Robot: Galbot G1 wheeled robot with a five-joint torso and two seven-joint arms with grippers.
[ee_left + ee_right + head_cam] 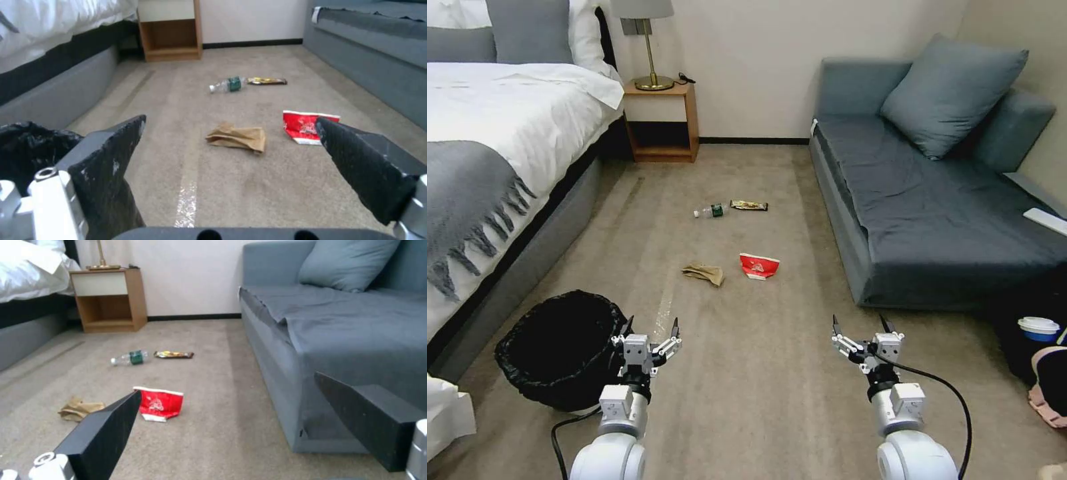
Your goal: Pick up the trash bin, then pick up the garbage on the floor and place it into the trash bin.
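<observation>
Fingers: both pairs stand wide apart and hold nothing; your left gripper (651,328) hangs just beside the near rim of the trash bin (557,347), your right gripper (860,327) hangs over bare carpet (760,373) near the sofa (934,220).
Bin: it stands on the floor at your left, close to the bed (500,153), draped in a crinkly black bag; nothing lifts it yet.
Garbage: four pieces lie ahead on the carpet. The brown paper (704,273) and the red-and-white packet (758,265) sit nearer, side by side but apart; the small bottle (710,211) and the snack wrapper (749,205) lie farther off, almost touching.
Step in hand: you seem to be at the very start, with the bin pickup first.
Risk, bag: if your left fingers close on loose plastic and not the rim, the liner may pull free and the bin stay down or tip.
Risk, bed: the bin sits tight by the bed frame, so a wide swing of the left arm could snag the bedding.
Risk, bottle: it lies on its side and looks ready to roll if nudged, likely into the wrapper.
Risk, paper: the crumpled pieces look light and flat, so a shallow pinch may slide over them.
</observation>
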